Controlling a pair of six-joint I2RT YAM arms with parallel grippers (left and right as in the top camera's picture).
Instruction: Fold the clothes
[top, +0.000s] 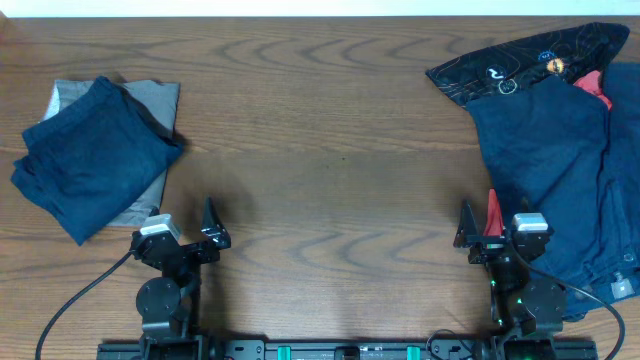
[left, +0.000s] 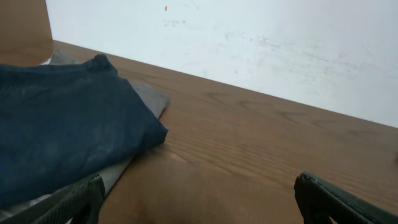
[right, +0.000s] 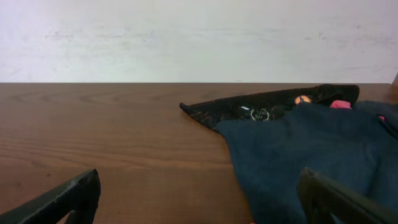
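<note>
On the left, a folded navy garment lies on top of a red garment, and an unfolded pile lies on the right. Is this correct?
Not quite. The folded navy garment lies on a grey garment, not a red one, as the overhead view shows. The unfolded pile is indeed on the right.

You've got the middle of the table (top: 330, 150) free; folded navy stack (top: 95, 160) hogs the left edge, loose clothes heap (top: 560, 150) blocks the right edge.
</note>
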